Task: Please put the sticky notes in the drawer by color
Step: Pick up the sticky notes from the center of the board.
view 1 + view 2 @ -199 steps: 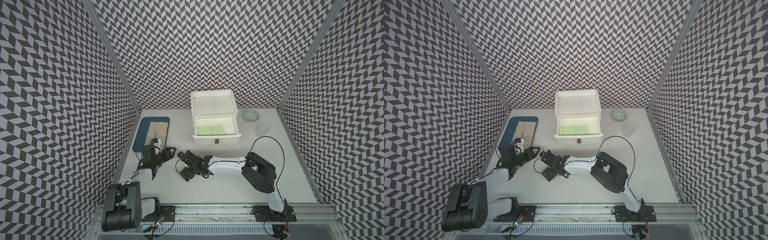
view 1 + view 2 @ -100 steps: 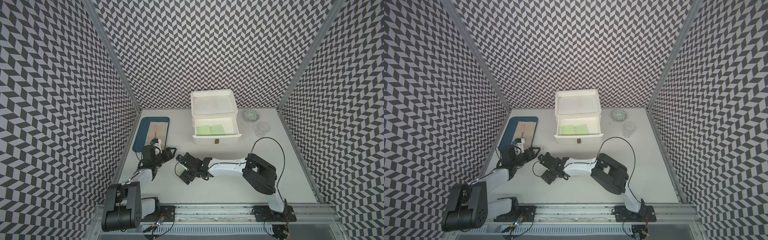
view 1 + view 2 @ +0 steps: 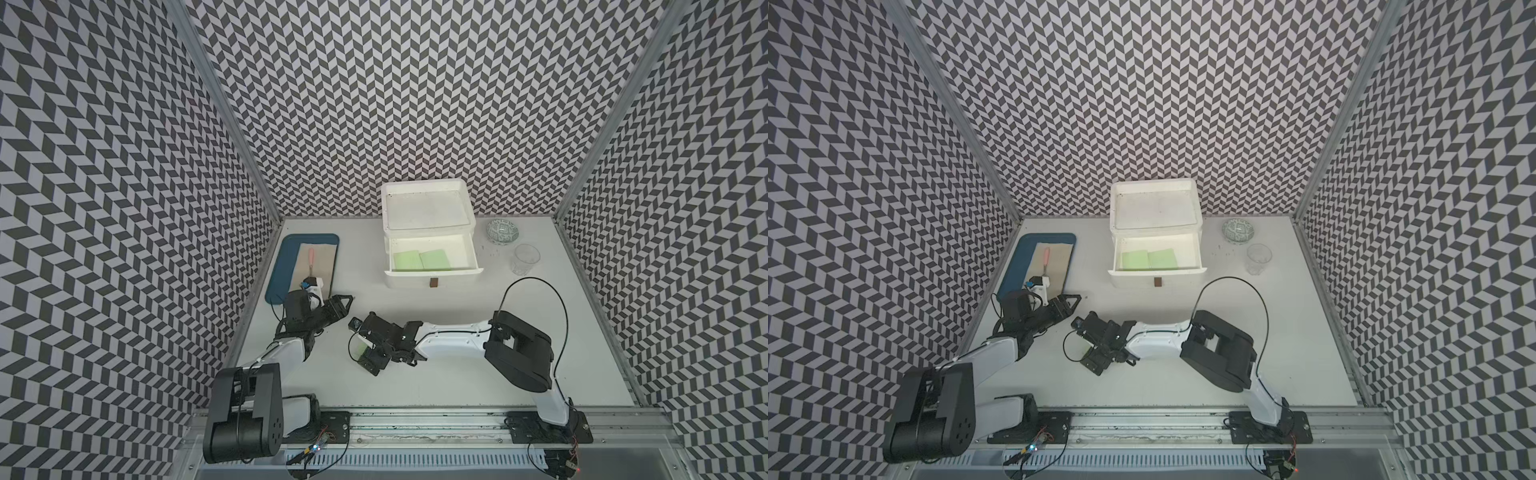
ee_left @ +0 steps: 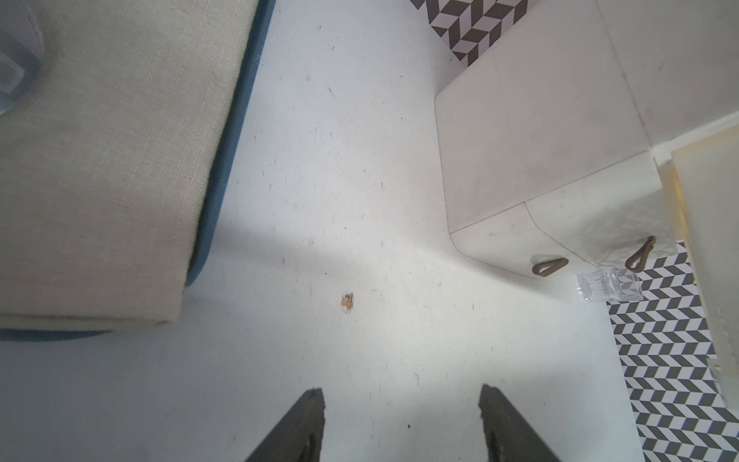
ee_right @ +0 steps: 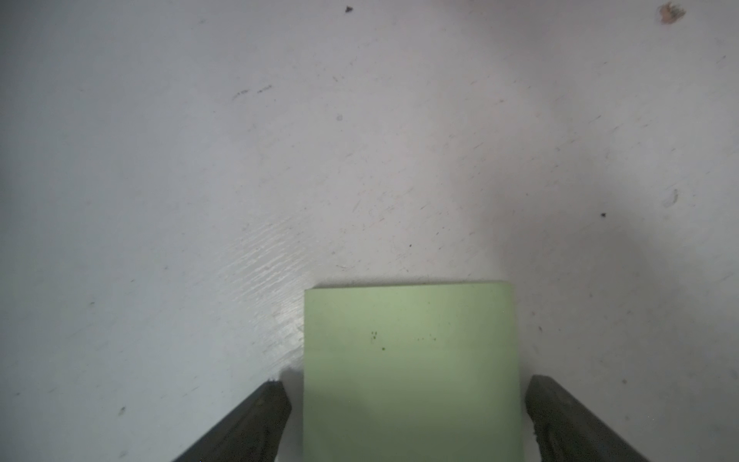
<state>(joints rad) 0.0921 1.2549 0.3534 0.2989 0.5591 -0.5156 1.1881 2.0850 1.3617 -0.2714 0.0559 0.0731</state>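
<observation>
- White chest [image 3: 428, 203] at the back of the tabletop [image 3: 457, 374], against the rear wall. One drawer [image 3: 432, 272] is pulled out toward the arms.
- Two green notes [image 3: 409, 261] lie flat side by side in the left part of the drawer. Whether their edges overlap cannot be told.
- One loose note [image 5: 412, 372], green, lies flat on the tabletop in front of the chest and well apart from it. It sits between the fingers of the right end effector.
- Right end effector [image 5: 408, 386]: spread, one finger on each side of the loose note. A gap shows at each edge, so it pinches nothing.
- Left end effector [image 4: 402, 394]: spread and empty, low over bare tabletop, near the tray's front corner.
- Blue tray [image 3: 278, 270], left of the chest, carrying a beige cloth [image 3: 322, 257]. A pink-handled tool [image 3: 311, 257] lies on the cloth.
- Patterned bowl [image 3: 503, 231] and clear glass [image 3: 526, 258], right of the chest, near each other.
- Small orange speck [image 4: 347, 301] on the tabletop ahead of the left end effector.
</observation>
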